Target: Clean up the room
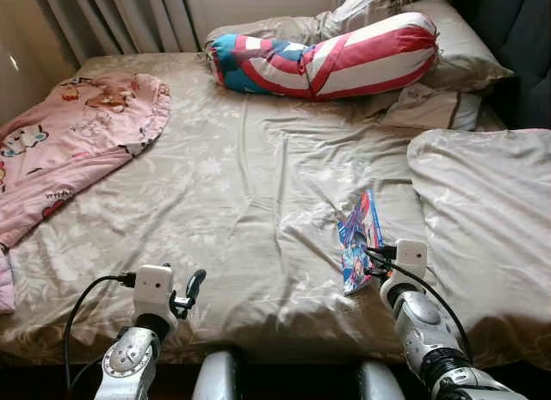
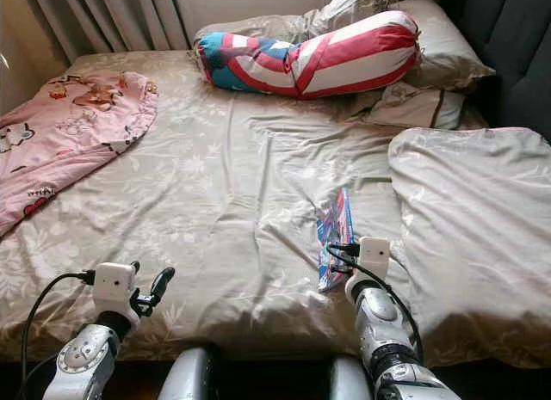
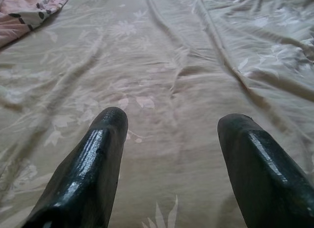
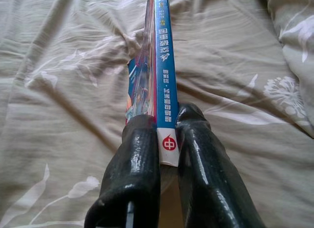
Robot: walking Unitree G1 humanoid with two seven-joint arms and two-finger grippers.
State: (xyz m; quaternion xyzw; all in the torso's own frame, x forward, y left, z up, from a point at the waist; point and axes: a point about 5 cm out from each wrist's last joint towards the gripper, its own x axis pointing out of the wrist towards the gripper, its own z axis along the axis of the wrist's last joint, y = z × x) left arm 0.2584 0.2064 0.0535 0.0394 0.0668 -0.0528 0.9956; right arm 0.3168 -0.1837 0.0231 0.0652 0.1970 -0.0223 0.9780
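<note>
A thin, colourful book [image 1: 357, 238] with a blue spine [image 4: 160, 66] is tilted up on edge over the beige floral bedsheet [image 1: 250, 185]. My right gripper [image 4: 167, 135] is shut on its near end, one black finger pressed against each cover. Near the bed's front edge my left gripper [image 3: 171, 135] hovers well above bare sheet, open, with nothing between its fingers [image 1: 194, 288].
A pink cartoon blanket [image 1: 69, 142] lies bunched at the bed's left side. A red, white and blue bolster [image 1: 327, 60] and beige pillows [image 1: 448, 47] sit at the head. A folded beige duvet [image 1: 491, 211] covers the right side. Grey curtains [image 1: 112, 13] hang behind.
</note>
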